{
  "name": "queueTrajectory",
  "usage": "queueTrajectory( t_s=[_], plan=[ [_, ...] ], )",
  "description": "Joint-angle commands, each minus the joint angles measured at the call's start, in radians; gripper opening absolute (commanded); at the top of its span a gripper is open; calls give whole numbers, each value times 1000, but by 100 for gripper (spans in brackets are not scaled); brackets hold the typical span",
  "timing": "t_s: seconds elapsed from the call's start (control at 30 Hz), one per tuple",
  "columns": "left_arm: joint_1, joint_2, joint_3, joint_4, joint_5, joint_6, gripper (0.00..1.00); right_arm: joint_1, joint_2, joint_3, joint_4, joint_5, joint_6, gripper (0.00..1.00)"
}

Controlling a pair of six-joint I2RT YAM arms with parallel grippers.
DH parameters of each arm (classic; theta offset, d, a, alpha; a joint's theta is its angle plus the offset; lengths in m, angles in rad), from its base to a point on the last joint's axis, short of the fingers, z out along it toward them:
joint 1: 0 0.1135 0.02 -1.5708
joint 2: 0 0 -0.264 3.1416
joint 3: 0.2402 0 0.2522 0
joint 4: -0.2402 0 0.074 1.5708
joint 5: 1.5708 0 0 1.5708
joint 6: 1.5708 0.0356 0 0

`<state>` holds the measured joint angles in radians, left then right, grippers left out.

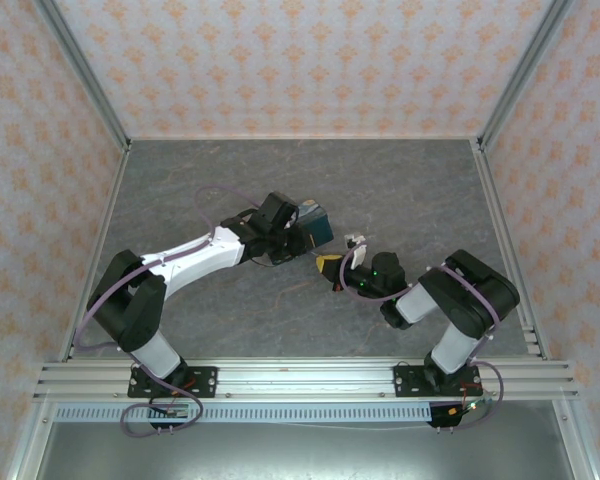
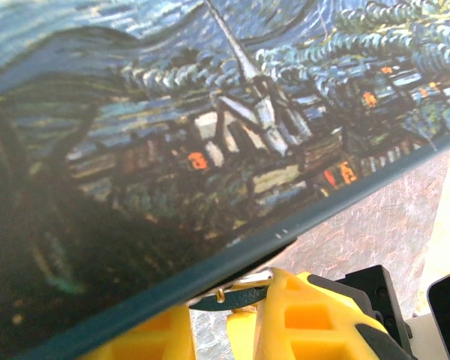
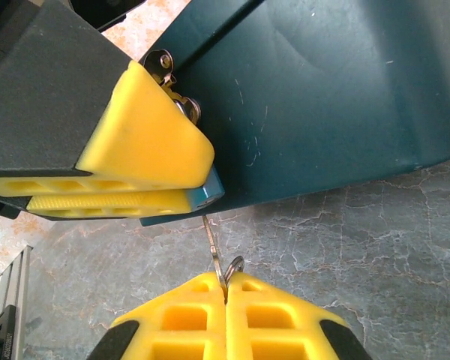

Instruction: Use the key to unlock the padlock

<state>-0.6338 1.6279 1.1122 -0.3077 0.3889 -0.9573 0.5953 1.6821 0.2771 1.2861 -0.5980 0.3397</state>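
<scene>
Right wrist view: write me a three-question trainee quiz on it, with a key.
1. True or false: the right gripper is shut on the key.
2. The key's tip points: A at the padlock; B back at the camera; C down at a cup.
3. Fill in: the left gripper clamps the padlock beside the dark teal ____.

Key:
1. True. Its yellow fingers meet around the key's ring end.
2. A.
3. box.
</scene>
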Motion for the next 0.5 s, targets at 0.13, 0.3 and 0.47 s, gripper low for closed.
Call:
queueTrajectory(
  t_s=[0.13,0.3,0.47],
  plan=[
    [10,16,29,16,19,-18,8,12,22,29,78,-1,10,0],
    [9,19,26,26,28,-25,8,12,34,37,78,-1,16,0],
    [9,19,23,27,28,-26,8,13,37,39,69,10,16,0]
  ],
)
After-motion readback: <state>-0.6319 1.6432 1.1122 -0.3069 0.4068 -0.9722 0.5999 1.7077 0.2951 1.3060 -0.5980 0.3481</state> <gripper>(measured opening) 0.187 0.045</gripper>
